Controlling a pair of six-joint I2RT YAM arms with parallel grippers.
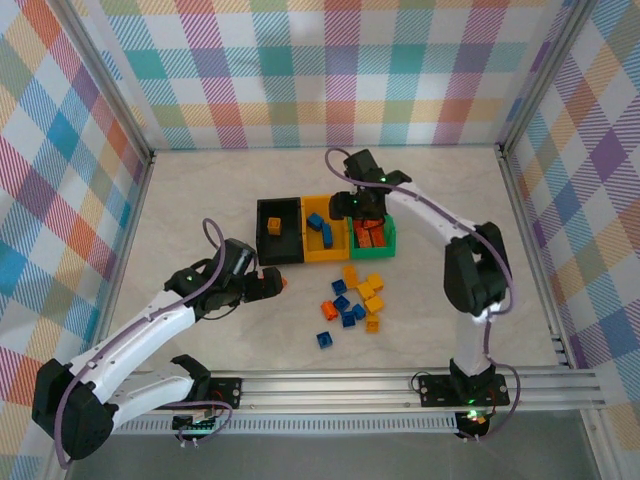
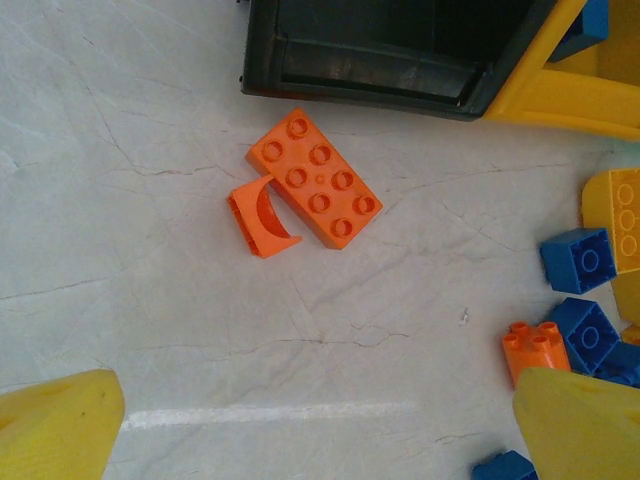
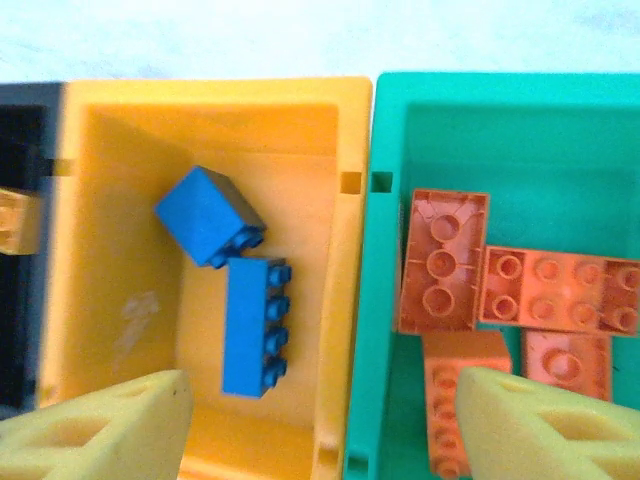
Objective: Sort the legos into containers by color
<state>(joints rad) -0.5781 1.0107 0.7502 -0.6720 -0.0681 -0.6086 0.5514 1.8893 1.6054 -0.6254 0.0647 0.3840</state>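
Colour guides us: right end effector spread empty over green bin holding orange legos; left end effector wide above orange brick.

No legible text, label, brand mark, number or sign was detected. No marking could be read on the legos or on the containers at the available sharpness.

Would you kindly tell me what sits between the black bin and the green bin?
The yellow-orange bin, holding two blue bricks, sits between the black bin and the green bin, as the top external view shows.
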